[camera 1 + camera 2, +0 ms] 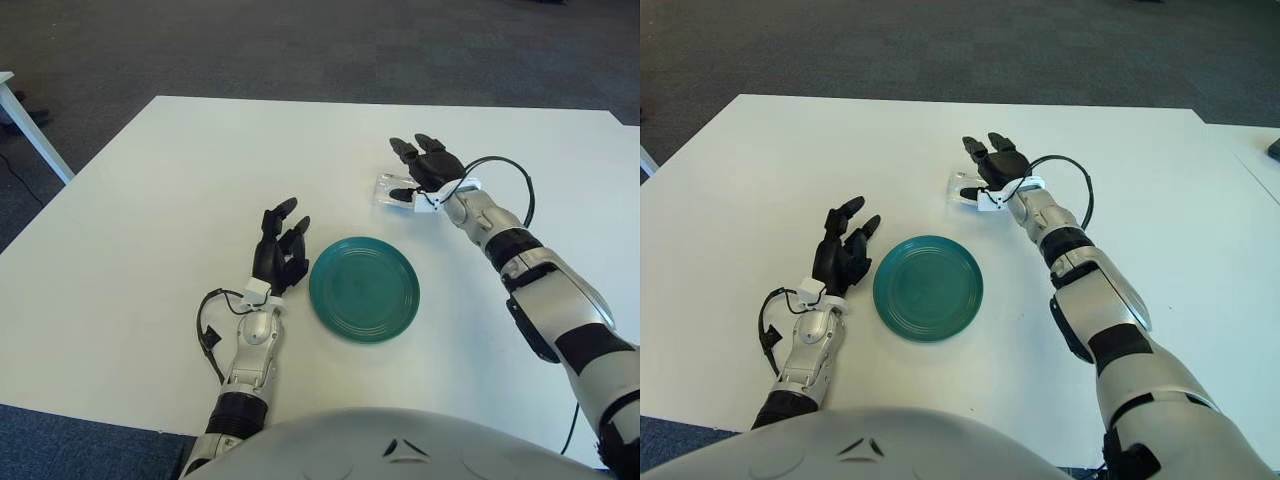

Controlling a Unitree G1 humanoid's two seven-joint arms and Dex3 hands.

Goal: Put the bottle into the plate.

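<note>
A small clear bottle (393, 192) lies on its side on the white table, just beyond the teal plate (364, 290), which holds nothing. My right hand (404, 170) hovers over the bottle's right end. Its fingers are spread past the far side and its thumb (400, 195) is at the near side, and it does not grip the bottle. My left hand (285, 225) shows just left of the plate with its fingers relaxed and pointing up, holding nothing.
The white table (150, 220) ends at a far edge and a left edge over dark carpet. A leg of another white table (35, 135) stands at the far left. A black cable (505, 165) loops off my right wrist.
</note>
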